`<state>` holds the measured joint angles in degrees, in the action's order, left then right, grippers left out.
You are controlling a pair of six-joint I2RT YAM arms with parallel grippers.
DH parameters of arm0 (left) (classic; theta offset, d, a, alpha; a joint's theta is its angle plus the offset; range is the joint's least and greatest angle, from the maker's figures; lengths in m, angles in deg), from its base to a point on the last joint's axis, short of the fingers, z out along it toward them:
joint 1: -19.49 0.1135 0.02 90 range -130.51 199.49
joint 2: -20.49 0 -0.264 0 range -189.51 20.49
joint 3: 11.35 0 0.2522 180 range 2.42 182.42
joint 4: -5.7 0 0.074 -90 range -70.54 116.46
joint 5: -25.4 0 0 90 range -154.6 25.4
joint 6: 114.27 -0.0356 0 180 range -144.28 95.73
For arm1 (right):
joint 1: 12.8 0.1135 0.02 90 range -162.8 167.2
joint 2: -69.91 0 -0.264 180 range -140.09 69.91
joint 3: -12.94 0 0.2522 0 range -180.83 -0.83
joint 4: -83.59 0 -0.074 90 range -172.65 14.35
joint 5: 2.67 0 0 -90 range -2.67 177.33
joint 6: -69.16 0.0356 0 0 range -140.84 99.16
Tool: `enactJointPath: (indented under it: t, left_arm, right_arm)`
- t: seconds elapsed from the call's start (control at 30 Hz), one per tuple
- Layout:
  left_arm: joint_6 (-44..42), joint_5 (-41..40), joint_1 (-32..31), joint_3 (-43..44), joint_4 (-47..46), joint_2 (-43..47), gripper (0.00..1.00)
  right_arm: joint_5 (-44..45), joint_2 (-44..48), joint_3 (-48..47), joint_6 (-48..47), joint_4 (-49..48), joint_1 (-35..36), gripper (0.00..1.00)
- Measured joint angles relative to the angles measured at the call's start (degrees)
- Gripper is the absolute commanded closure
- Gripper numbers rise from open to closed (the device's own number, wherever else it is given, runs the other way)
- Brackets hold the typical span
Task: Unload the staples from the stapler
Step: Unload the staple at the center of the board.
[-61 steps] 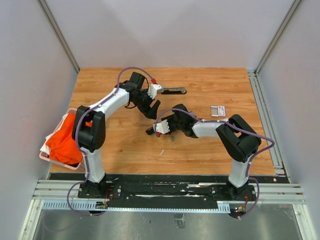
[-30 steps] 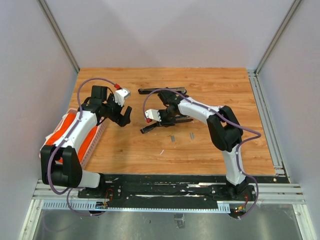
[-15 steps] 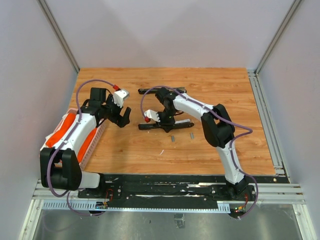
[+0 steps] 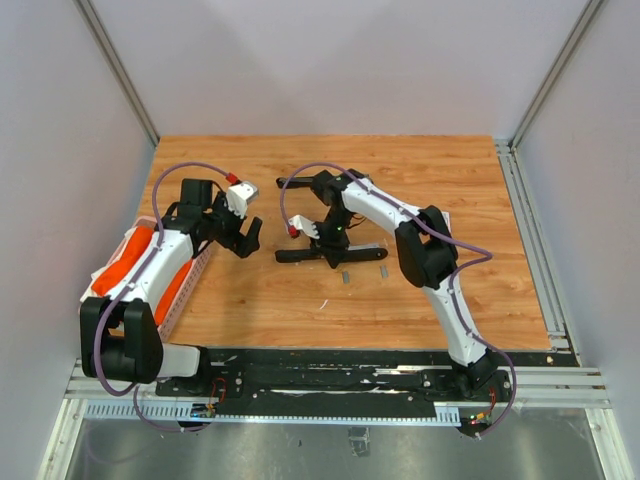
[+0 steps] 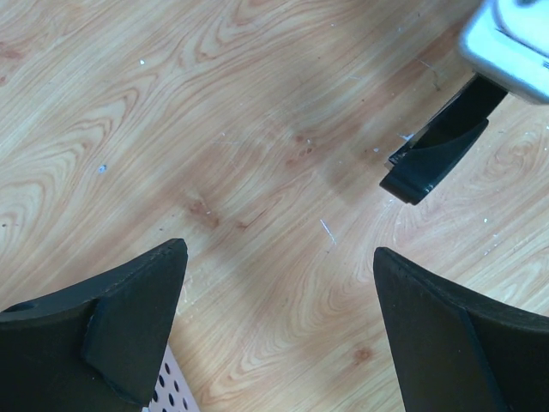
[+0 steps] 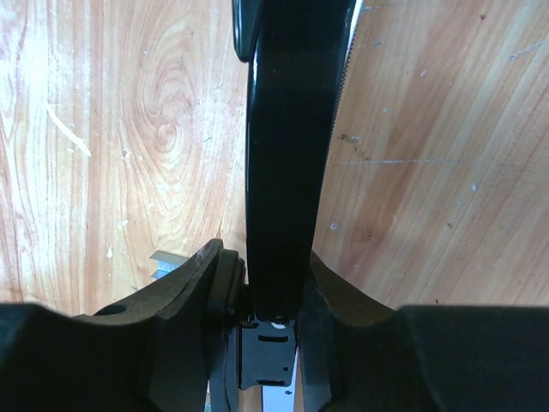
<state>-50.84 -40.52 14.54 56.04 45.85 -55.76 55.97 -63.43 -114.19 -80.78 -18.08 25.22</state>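
Note:
The black stapler (image 4: 330, 254) lies opened on the wooden table, a separate black bar lying toward the back. My right gripper (image 4: 330, 238) is shut on one black stapler bar (image 6: 287, 154), seen close in the right wrist view (image 6: 270, 266). Two short silvery staple strips (image 4: 345, 277) (image 4: 383, 270) lie on the table just in front of the stapler; one shows beside my right finger (image 6: 167, 262). My left gripper (image 4: 248, 235) is open and empty to the stapler's left (image 5: 279, 257); the stapler's tip (image 5: 433, 159) shows in its view.
A pink perforated basket (image 4: 190, 280) with orange cloth (image 4: 125, 265) sits at the table's left edge, under my left arm. A metal rail (image 4: 530, 240) runs along the right side. The white box is hidden behind my right arm.
My left gripper let go and drew back to the left. My right gripper turned the stapler; two staple strips lie on the table.

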Motion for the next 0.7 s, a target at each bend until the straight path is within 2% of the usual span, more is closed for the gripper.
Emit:
enactJointPath:
  t: [0.5,0.7]
  left_arm:
    - [0.00,0.09,0.02,-0.98,-0.83,0.04,0.06]
    - [0.02,0.13,0.02,-1.05,-1.16,0.04,0.05]
  right_arm:
    - [-8.94,-11.93,-16.83,-5.07,18.08,-1.64,1.00]
    - [-12.33,-12.81,-18.23,-9.57,22.27,-2.05,1.00]
